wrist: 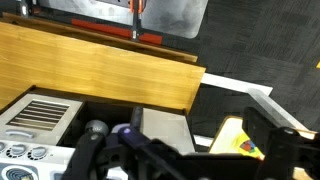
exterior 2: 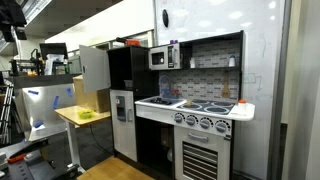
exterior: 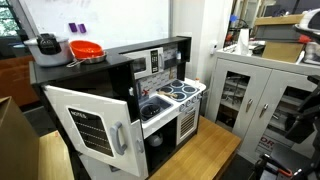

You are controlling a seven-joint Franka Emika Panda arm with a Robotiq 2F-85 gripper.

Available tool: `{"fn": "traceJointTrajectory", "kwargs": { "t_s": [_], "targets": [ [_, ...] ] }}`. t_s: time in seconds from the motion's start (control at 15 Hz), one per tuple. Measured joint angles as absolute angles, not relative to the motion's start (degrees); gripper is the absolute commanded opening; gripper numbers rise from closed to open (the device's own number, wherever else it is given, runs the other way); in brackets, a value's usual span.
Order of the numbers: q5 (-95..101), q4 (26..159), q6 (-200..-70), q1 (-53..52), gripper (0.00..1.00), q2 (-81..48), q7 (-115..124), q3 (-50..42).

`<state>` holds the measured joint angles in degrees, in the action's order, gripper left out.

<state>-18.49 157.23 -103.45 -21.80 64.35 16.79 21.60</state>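
Two dark fingers (wrist: 272,135) of the gripper (wrist: 180,150) poke up from the bottom of the wrist view. They stand far apart, as wide as they go, and nothing sits between them. The hand is let go and holds nothing.

The hand points down and a bit forward, so the wrist camera looks at the floor. It hangs by the front of the toy kitchen (wrist: 30,130). Low in the corner of the wrist view is the white oven door (wrist: 40,115) with its slats. The round knobs (wrist: 20,152) are just below it. Past the oven door lies a wooden board (wrist: 90,60), and past that is the dark carpet (wrist: 260,50). A small yellow thing (wrist: 236,142) shows near one finger, and I cannot tell what it is.

In an exterior view the toy kitchen (exterior: 165,100) stands on the wooden board (exterior: 195,155) with a white fridge door (exterior: 90,125) swung open. A red bowl (exterior: 86,49) and a grey pot (exterior: 47,45) sit on top of it. In an exterior view the microwave (exterior 2: 163,57) is up high and the stove top (exterior 2: 205,105) is below it. I can pick out the arm itself at the right edge of an exterior view.
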Motion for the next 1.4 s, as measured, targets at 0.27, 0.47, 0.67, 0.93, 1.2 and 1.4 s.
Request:
{"fn": "traceJointTrajectory", "kwargs": {
  "t_s": [0.27, 0.47, 0.67, 0.93, 1.2, 1.4],
  "targets": [
    [-18.5, 157.2, -103.4, -21.8, 1.00, 64.8, 16.6, 21.7],
    [-18.5, 157.3, -103.5, -21.8, 1.00, 64.6, 15.7, 21.7],
    [-16.0, 159.4, -103.2, -20.8, 1.00, 65.3, 12.2, 18.2],
    [-5.1, 160.5, -101.5, -11.5, 1.00, 67.2, -3.1, -0.3],
    [8.0, 159.6, -101.5, -1.4, 1.00, 65.2, -21.9, -19.4],
    [16.4, 154.6, -104.2, 1.9, 1.00, 57.8, -33.6, -31.9]
  ]
}}
